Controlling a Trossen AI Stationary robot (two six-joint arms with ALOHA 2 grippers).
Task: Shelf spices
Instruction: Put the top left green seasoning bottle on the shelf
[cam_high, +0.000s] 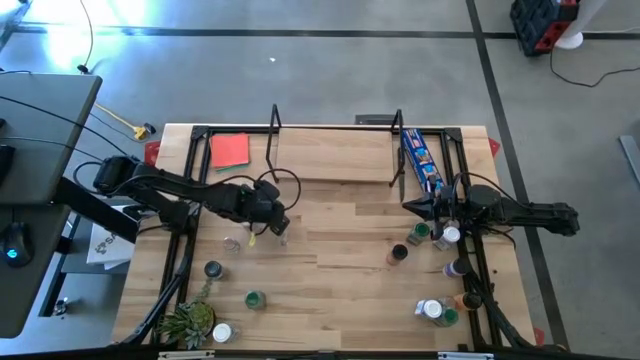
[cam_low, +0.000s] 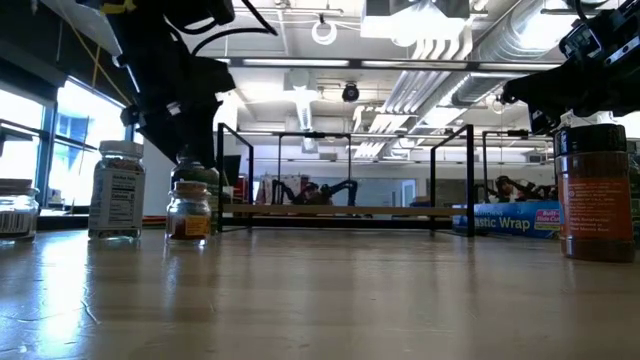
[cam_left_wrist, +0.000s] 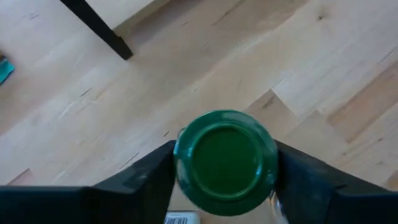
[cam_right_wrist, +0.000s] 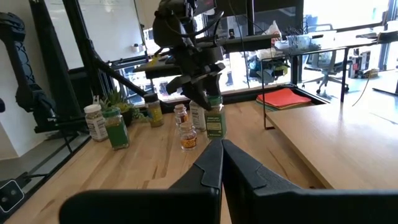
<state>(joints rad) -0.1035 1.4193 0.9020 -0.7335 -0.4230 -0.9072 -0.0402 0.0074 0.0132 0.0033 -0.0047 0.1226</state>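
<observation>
Right gripper is seen pinched shut at 6 o'clock. Around 11 o'clock the left gripper is lowered over a green-lidded jar, other spices clustered beside it, a red flat square at 3 o'clock.

Left gripper low over mid-table, fingers about half open; right gripper pinched closed, waiting.

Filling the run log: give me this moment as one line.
left gripper: around green-lidded jar, jar standing on table | right gripper: shut, empty, waiting at right | shelf: no jars on it
</observation>
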